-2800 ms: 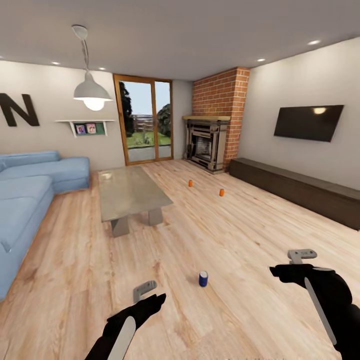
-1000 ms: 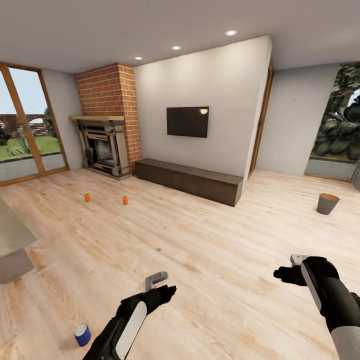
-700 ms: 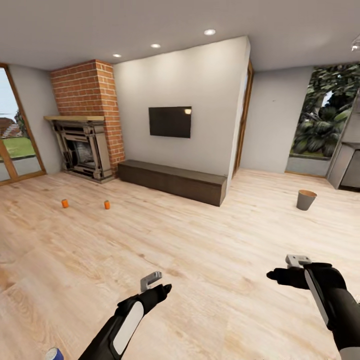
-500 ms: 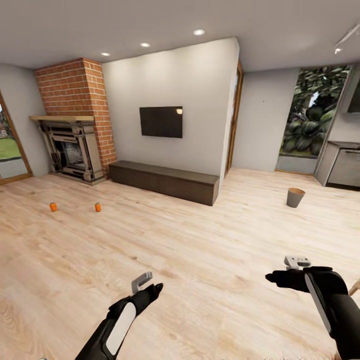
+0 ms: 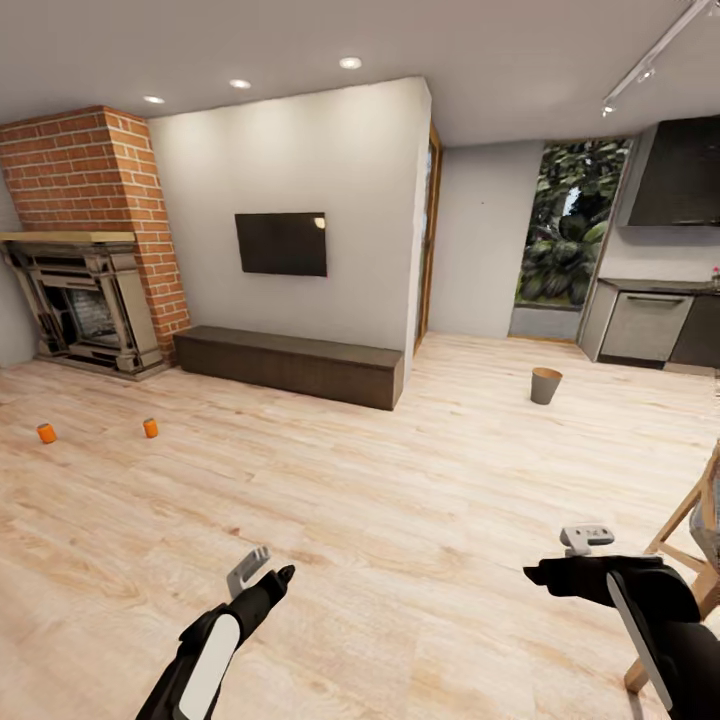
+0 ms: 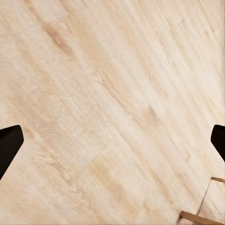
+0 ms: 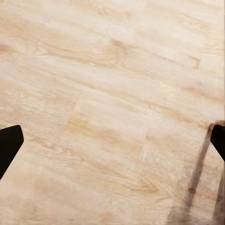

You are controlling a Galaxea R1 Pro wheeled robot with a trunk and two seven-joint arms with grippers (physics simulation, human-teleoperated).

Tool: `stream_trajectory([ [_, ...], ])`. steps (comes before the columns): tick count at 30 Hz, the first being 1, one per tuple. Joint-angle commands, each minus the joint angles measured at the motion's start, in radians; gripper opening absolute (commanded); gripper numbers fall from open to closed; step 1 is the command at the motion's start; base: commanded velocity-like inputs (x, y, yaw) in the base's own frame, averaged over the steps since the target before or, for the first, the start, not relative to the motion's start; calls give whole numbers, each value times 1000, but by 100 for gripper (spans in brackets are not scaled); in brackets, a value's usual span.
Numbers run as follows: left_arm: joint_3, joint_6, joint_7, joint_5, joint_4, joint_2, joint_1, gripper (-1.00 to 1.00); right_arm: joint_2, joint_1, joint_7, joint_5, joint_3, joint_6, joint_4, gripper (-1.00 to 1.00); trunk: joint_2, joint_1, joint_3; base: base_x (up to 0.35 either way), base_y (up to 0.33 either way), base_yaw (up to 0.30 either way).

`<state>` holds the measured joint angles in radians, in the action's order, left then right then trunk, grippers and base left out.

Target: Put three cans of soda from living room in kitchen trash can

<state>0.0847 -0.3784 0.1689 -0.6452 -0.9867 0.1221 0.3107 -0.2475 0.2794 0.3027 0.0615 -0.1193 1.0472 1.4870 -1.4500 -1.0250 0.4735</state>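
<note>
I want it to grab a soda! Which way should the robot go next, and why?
Probably turn back left and roll toward the two orange cans. They stand far off on the floor near the fireplace, and both end effectors, left and right, are open and empty.

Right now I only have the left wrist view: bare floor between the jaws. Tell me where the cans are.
Observer: Two orange cans stand on the floor, far off to the left, in front of the fireplace.
Operator: Give me the bin.
Observer: The bin stands upright on the floor ahead and to the right, short of the kitchen units.
Operator: Report the right jaws.
Observer: The right jaws are wide open, with only floor between them.
</note>
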Motion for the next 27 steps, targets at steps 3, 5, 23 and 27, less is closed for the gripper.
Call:
stream_trajectory([
  [3, -2, 1, -1, 4, -1, 0, 0, 100, 2, 7, -3, 2, 14, 0, -58, 100, 0, 0, 0, 291, 0, -237],
  [5, -3, 0, -1, 7, -1, 0, -1, 100, 2, 17, -2, 2, 21, -5, -92, 100, 0, 0, 0, 317, 0, -212],
  [23, -35, -2, 4, 5, -138, -14, -79, 100, -1, 27, 1, -2, 23, -11, -105, 100, 0, 0, 0, 341, -76, -51],
  [27, -31, -3, 10, 2, -230, -33, -132, 100, -5, 27, 2, -2, 23, -8, -100, 100, 0, 0, 0, 344, -74, -172],
])
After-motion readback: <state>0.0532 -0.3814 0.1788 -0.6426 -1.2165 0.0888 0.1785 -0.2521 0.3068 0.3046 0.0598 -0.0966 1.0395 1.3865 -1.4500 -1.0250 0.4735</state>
